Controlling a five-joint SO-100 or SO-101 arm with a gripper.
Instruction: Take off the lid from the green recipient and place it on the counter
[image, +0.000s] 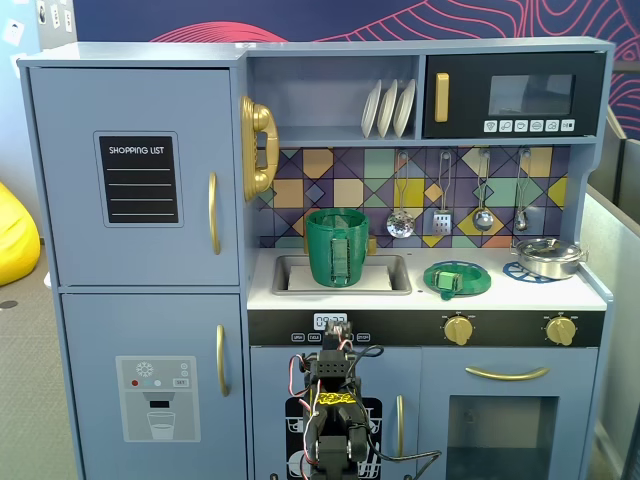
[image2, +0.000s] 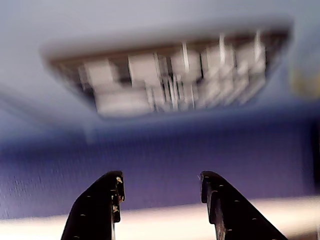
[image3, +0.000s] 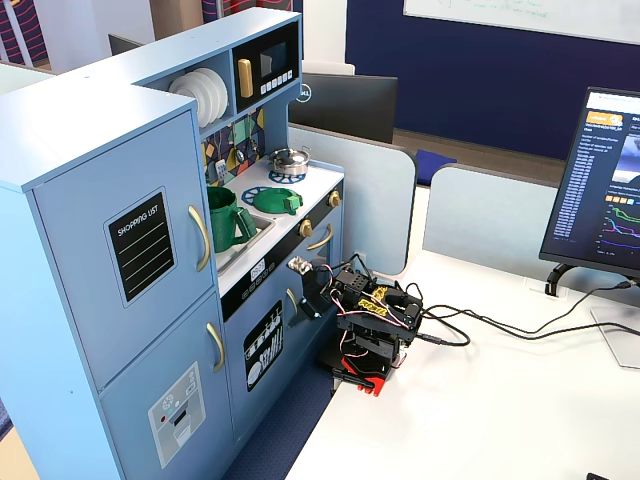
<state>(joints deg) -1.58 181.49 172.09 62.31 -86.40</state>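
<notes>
- Gripper stands released and empty, its two black fingers parted before a blurred kitchen front in the wrist view.
- Green lid lies flat on the white counter, over a burner ring, handle up.
- Green recipient stands uncovered in the sink, left of the lid.
- Silver pot sits on the right burner.

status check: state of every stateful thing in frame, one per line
green recipient: upright in the sink basin, uncovered
lid: off, lying flat on the counter, on a burner ring
silver pot: upright on the other burner ring
gripper: open, empty, low in front of the kitchen
fridge doors: closed
plates: standing on edge on the shelf
</notes>
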